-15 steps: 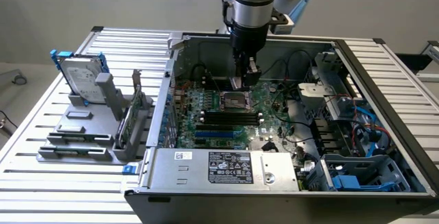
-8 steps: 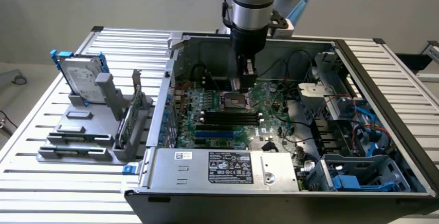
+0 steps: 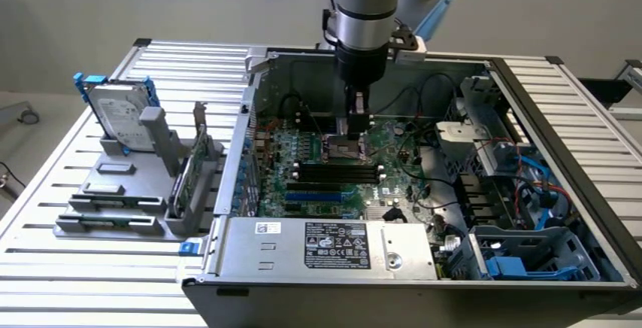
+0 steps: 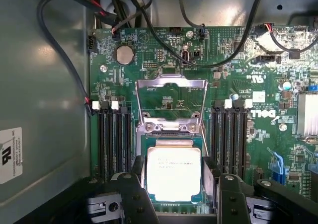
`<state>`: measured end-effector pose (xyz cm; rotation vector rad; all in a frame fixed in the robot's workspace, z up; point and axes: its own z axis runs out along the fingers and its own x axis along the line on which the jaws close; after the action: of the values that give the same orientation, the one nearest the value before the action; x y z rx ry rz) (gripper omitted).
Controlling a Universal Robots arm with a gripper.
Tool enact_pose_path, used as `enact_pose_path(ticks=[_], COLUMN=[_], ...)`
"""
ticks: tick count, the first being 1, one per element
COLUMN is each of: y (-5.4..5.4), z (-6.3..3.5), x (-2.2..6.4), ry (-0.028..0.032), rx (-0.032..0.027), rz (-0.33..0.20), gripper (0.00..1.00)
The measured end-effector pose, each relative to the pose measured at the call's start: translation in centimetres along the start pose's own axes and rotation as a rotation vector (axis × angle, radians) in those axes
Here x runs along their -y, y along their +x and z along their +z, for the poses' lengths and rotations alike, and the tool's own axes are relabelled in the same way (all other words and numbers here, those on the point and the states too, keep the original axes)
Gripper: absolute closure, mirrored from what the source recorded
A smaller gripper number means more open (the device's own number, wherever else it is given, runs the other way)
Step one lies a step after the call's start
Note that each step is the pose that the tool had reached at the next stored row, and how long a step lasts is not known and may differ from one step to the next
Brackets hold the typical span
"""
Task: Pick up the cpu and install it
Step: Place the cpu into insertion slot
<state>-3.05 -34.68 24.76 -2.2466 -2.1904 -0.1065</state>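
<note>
The cpu (image 4: 173, 177), a flat square chip with a bright silver top, sits between the two black fingers (image 4: 139, 177) of my gripper (image 4: 173, 172), which press against its opposite sides. It hangs right at the open socket (image 4: 171, 130) on the green motherboard (image 4: 228, 65), whose metal load plate (image 4: 171, 92) is flipped up behind it. Whether the chip rests in the socket cannot be told. In the exterior view my gripper (image 3: 351, 134) reaches straight down into the open computer case (image 3: 561, 117), onto the board's middle.
Black memory slots (image 4: 114, 139) flank the socket on both sides, and black cables (image 4: 59, 50) loop over the board. A labelled metal cover fills the case's front left. On the exterior view's left, an upright hard drive (image 3: 120, 117) stands on a grey rack (image 3: 110, 200).
</note>
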Motion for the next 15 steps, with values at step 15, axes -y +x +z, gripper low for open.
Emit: enact_pose_path(ticks=[15], y=[0.1], z=[1.20], x=[2.66], ry=[-0.0842], rx=[-0.0020], rz=[0.031], gripper=[0.45])
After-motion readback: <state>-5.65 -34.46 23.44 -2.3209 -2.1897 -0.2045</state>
